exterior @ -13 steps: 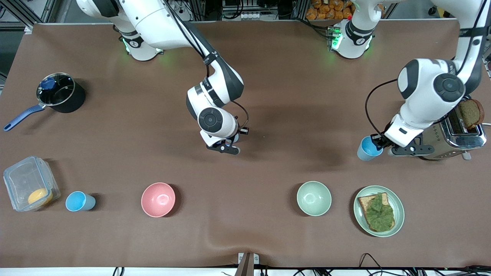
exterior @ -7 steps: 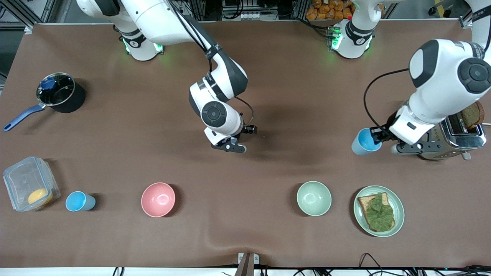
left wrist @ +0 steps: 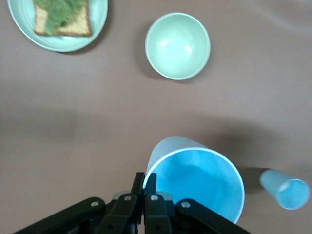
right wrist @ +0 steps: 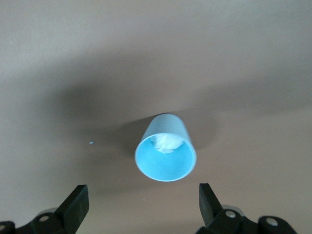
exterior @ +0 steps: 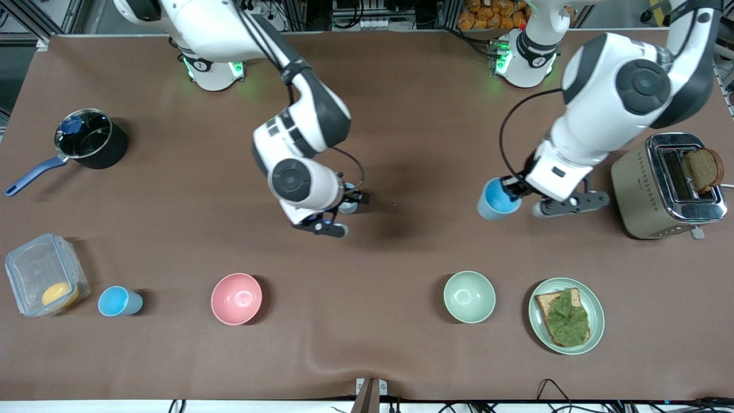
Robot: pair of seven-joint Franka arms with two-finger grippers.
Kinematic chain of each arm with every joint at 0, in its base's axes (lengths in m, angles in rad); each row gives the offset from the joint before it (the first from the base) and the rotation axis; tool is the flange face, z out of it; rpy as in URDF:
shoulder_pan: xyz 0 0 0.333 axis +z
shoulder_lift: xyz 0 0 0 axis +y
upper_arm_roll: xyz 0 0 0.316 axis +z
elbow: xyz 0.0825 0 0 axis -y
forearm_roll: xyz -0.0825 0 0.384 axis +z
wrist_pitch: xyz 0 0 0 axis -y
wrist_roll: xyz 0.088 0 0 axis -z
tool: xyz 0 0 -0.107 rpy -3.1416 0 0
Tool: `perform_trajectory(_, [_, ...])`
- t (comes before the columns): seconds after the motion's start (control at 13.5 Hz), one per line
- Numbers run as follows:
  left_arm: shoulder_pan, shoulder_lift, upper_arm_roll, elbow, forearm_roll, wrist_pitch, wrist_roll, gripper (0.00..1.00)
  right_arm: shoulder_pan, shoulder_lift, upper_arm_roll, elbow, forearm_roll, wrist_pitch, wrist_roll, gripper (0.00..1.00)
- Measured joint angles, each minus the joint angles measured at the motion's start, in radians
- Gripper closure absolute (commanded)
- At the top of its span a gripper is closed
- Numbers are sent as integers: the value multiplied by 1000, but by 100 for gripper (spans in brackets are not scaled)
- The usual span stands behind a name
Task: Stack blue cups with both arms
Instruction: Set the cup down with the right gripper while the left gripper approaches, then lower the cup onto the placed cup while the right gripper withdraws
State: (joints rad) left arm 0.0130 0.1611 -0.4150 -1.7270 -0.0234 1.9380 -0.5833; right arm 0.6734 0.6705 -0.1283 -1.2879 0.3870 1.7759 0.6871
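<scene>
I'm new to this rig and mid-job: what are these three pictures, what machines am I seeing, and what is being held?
Two white robot arms with two-finger grippers work at a brown table. The wide picture looks down from across the table. The other two come from a camera on each arm's wrist.

The left gripper pinches the rim of the held blue cup above the table. The right gripper is open over a second blue cup. A third blue cup stands beside a plastic box.

Also on the table are a pink bowl, a green bowl, a sandwich plate, a toaster and a pot.
</scene>
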Motion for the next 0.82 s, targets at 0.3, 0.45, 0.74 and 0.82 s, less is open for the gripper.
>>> perform_trajectory(0.3, [-104, 21, -20, 46, 0, -19, -224, 100, -139, -94, -5, 10, -125, -178, -138, 0])
perform_trajectory(0.45, [-165, 30, -22, 53, 0, -19, -343, 100, -223, -142, -5, 8, -147, -229, -202, 0])
perform_trajectory(0.74, [-214, 37, -23, 62, 0, -19, -471, 100, -380, -317, -5, -121, -260, -253, -380, 0])
perform_trajectory(0.82, [-217, 40, -23, 64, 0, -19, -480, 100, -419, -374, -5, -166, -280, -252, -448, 0])
